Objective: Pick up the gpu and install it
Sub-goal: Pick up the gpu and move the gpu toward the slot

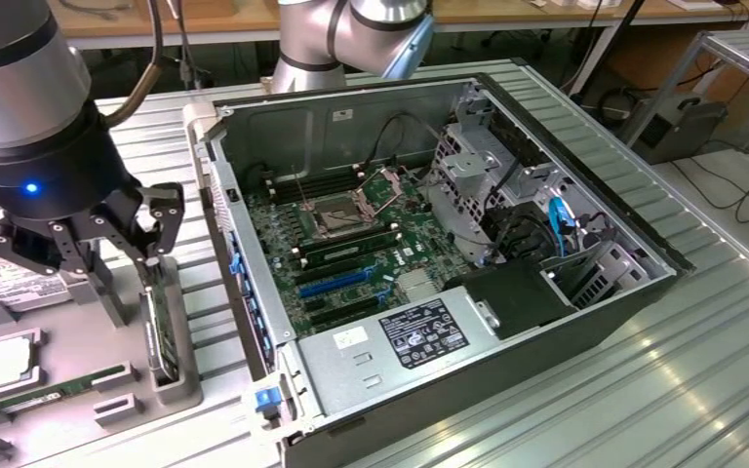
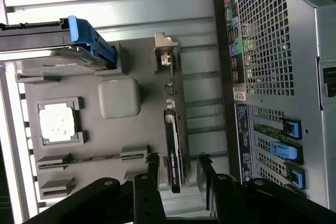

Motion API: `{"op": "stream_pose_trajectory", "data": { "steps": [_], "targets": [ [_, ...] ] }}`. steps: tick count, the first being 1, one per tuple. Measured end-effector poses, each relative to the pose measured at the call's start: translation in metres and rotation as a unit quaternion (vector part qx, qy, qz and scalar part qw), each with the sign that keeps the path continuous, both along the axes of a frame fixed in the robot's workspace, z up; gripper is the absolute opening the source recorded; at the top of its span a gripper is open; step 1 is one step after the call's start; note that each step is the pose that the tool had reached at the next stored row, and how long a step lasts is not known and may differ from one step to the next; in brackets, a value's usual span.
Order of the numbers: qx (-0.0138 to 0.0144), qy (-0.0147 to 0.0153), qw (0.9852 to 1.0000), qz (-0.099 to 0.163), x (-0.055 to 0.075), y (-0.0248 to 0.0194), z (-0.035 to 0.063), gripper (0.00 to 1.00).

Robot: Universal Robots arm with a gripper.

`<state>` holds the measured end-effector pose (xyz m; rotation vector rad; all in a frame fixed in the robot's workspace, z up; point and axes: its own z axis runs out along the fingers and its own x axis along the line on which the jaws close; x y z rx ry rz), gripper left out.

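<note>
Hanging nose-down from the arm, the gripper (image 1: 117, 257) hovers above the tray (image 1: 177, 388) at the exterior view's left, its fingers partly open and holding nothing. The gpu (image 1: 156, 330) stands on edge in a slot along the tray side nearest the case (image 1: 323, 122), just below the fingertips. The open case lies just beside that slot, at the exterior view's right, and its wall rises close to the card. On the card's other side a drive (image 1: 4, 285) and a cpu (image 1: 0, 363) sit in their own tray pockets. Bare ribbed table (image 1: 687, 390) lies beyond the case.

Looking down from the wrist, the gripper (image 2: 177, 161) straddles one end of the gpu (image 2: 173, 150), one finger (image 2: 153, 167) on each side, with a narrow gap showing between each fingertip and the card. The card runs lengthwise away from the fingers to its metal bracket (image 2: 166, 51). One finger has flat tray (image 2: 105, 140) under it. The other hangs over the thin strip between the card and the perforated back of the case (image 2: 273, 35), where room is tight.
</note>
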<state>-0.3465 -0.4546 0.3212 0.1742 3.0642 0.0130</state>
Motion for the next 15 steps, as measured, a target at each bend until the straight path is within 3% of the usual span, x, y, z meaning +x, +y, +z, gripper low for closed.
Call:
{"op": "stream_pose_trajectory", "data": {
  "steps": [3,15],
  "targets": [
    [0.0,-0.0031,1.0,0.0,-0.001,-0.0001,-0.0046,0.42],
    [-0.0001,-0.0033,1.0,-0.001,0.002,-0.001,-0.0309,0.42]
  ]
}}
